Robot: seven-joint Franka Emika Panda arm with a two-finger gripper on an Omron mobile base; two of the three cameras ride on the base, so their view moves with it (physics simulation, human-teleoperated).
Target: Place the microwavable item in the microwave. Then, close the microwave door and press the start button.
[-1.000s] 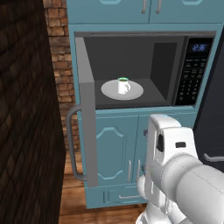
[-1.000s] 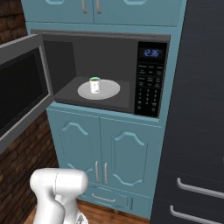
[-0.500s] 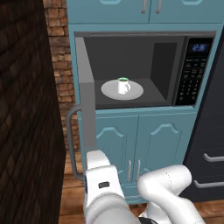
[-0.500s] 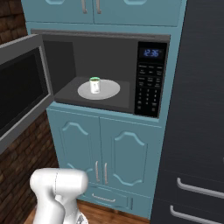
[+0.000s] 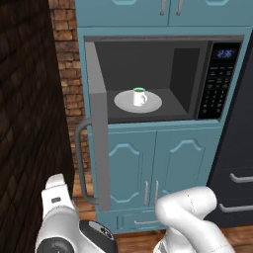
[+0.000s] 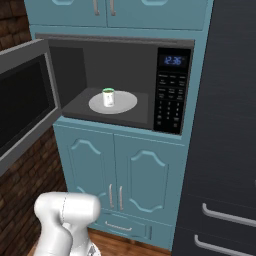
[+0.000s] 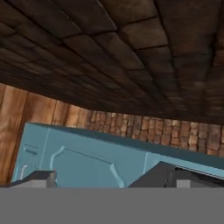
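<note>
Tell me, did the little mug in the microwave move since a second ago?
No. The mug sits on the same spot of the white turntable inside the microwave. The arm, though, swung left, low beside the open microwave door.

mug (image 5: 140,97): white, green rim, sat upright on the round white turntable (image 5: 153,105), handle turned right
microwave (image 5: 163,79): built in, cavity dark, black keypad panel (image 5: 215,86) on the right with a blue display up top
microwave door (image 5: 98,123): swung wide open, seen edge-on, curved grey bar handle (image 5: 80,160) on its left face
cabinets (image 5: 158,170): teal, two doors below the microwave, thin metal pulls
wall (image 5: 29,113): dark brick on the left
arm (image 5: 185,217): white, bent low across the bottom
</note>
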